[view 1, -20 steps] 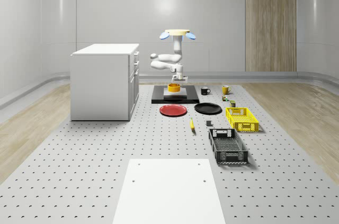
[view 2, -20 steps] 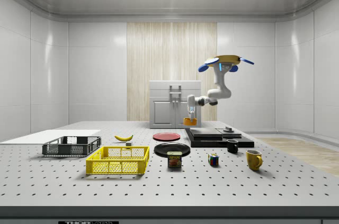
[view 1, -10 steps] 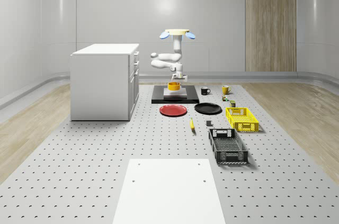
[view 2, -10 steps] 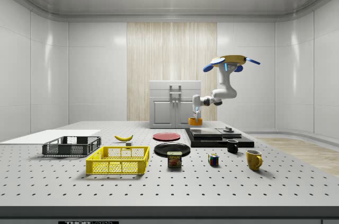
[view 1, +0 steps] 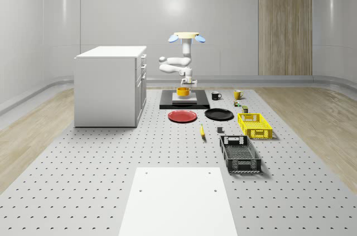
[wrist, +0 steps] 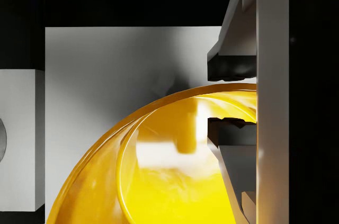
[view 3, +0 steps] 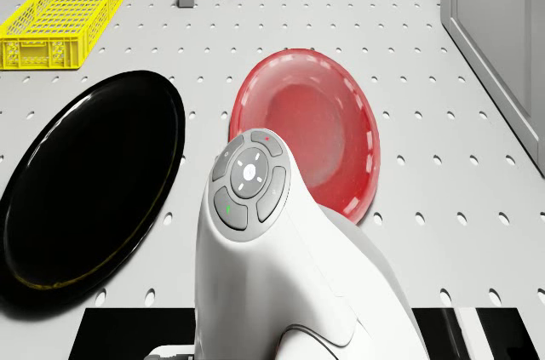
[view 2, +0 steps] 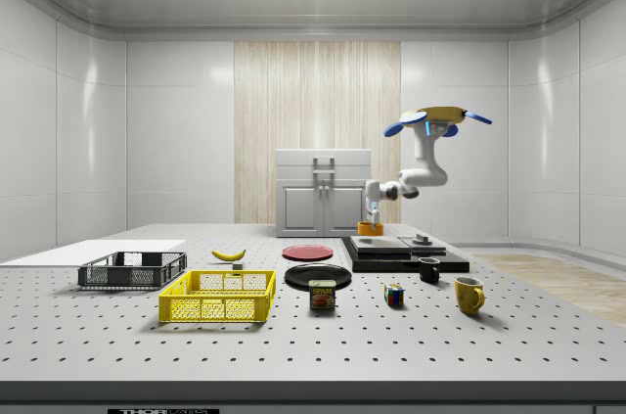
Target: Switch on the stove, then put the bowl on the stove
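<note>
- The tabletop is a grey perforated surface carrying everything in the scene, with a white sheet on its near end in the whole-scene view.
- A white cabinet stands at about 9 o'clock of the stove in the whole-scene view.
- The drone hovers above the far side of the stove, its white arm bent down and forward towards the stove's top.
- The stove is a black slab with a pale plate on top; its knob shows in the side view.
- A black plate and a red plate lie just in front of the stove, side by side.
- A yellow basket and a black basket sit well away from the stove.
- The bowl, orange-yellow, is held just above the stove's pale plate.
- The tool is clamped on the bowl's rim, one finger outside the wall and one inside.
</note>
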Robot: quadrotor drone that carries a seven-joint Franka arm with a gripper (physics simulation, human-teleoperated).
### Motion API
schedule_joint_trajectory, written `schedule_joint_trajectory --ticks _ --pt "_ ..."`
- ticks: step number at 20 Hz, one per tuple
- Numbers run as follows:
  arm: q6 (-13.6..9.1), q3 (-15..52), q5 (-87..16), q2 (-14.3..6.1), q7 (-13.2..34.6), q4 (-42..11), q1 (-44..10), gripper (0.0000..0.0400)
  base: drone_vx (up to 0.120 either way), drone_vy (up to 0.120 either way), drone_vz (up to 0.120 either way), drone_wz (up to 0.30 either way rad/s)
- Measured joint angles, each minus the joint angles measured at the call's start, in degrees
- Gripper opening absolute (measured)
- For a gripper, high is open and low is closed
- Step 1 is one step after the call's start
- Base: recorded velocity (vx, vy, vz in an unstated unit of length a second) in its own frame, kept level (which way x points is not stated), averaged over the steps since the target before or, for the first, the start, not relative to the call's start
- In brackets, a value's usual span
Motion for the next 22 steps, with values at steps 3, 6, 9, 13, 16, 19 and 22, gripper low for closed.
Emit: schedule_joint_trajectory --ticks 3,6,9,13,16,19,22 --pt "0.32 -0.73 -0.67 -0.03 -0.01 0.22 -0.12 0.01 0.0 0.0 0.0 0.0" --pt "0.86 -2.02 -1.88 -0.03 -0.03 0.63 -0.34 0.01 0.0 0.0 0.0 0.0" --pt "1.38 -3.31 -3.1 0.03 -0.06 1.07 -0.57 0.01 0.0 0.0 0.0 0.0" --pt "1.96 -4.9 -4.61 0.18 -0.11 1.66 -0.85 0.01 0.0 0.0 0.0 0.0" --pt "2.12 -5.52 -5.23 0.33 -0.15 1.9 -0.93 0.0232 0.0 0.0 0.0 0.0" --pt "1.99 -5.54 -5.3 0.47 -0.2 1.89 -0.86 0.0321 0.0 0.0 0.0 0.0" --pt "1.29 -4.24 -4.12 0.54 -0.22 1.35 -0.53 0.0363 0.0 0.0 0.0 0.0"
